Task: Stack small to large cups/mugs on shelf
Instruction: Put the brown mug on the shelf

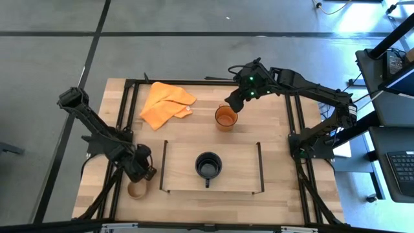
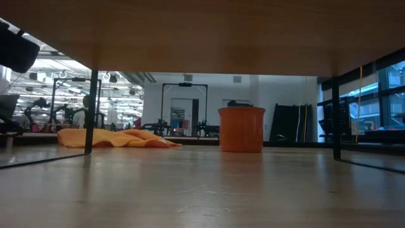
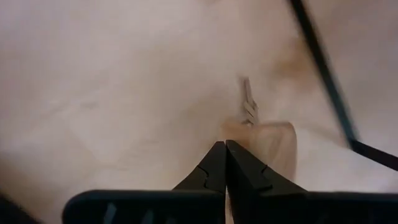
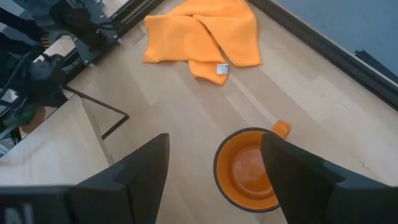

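Tan wooden cup (image 1: pixel 136 189) sits outside shelf (image 1: pixel 246 184), left end. Left gripper (image 1: pixel 143 172) jaws closed at its rim. Black mug (image 1: pixel 208 166) already on shelf. Right gripper (image 1: pixel 233 103) jaws wide over orange mug (image 1: pixel 225 118). Next: lift tan cup in.

Left wrist view blurry — bright glare top right, high view.

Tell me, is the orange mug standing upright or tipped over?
Upright. The orange mug shows its round open mouth from above, and the low view shows it standing on its base, straight-sided. It looks empty inside.
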`<state>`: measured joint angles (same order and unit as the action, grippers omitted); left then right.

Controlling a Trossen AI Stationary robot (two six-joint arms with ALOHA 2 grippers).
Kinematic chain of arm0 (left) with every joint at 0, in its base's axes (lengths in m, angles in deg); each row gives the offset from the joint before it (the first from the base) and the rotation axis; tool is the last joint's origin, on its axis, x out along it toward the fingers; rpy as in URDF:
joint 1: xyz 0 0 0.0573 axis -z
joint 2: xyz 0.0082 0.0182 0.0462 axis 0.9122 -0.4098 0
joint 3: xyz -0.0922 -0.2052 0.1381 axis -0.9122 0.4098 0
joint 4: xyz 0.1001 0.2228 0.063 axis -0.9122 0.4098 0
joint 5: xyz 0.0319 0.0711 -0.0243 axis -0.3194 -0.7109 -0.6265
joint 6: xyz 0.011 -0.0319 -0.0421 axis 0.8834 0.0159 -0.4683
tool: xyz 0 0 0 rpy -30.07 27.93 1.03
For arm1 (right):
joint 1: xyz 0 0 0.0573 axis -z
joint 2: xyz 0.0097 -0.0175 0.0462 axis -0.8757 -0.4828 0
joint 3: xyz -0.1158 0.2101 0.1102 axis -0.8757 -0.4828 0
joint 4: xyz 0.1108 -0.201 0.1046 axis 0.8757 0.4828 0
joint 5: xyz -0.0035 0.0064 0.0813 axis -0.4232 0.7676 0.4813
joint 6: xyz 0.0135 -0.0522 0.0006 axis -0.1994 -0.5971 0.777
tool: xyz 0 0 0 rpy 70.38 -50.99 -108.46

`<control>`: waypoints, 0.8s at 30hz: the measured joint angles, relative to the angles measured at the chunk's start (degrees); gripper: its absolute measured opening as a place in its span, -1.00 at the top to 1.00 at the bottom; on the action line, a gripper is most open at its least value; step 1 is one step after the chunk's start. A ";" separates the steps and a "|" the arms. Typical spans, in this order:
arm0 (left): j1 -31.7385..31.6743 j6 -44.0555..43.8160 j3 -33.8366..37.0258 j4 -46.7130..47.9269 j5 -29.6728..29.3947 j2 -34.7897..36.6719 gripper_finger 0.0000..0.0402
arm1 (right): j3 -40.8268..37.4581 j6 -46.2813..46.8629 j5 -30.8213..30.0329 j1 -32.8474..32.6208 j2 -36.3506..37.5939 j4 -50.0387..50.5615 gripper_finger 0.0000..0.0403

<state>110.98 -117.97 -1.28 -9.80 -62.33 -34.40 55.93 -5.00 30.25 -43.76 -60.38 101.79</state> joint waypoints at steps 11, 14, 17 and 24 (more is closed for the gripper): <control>5.63 -2.76 -0.17 -12.01 1.06 -3.18 1.00 | 0.00 -1.54 -0.80 0.81 0.00 -0.01 -0.26; 7.01 -4.05 -0.17 -17.70 1.06 -5.59 1.00 | 0.00 -1.67 -0.81 1.37 0.00 -0.01 -0.26; 7.73 -4.28 -0.18 -21.84 1.09 -7.75 1.00 | 0.00 -2.06 -0.76 1.92 0.00 -0.01 -0.26; 7.73 -3.38 -5.75 -9.46 -0.21 -8.28 1.00 | 0.00 -3.38 -0.57 3.08 0.00 -0.56 -0.26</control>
<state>118.71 -121.35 -7.03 -19.25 -62.55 -42.69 55.93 -8.38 29.68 -40.68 -60.38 101.23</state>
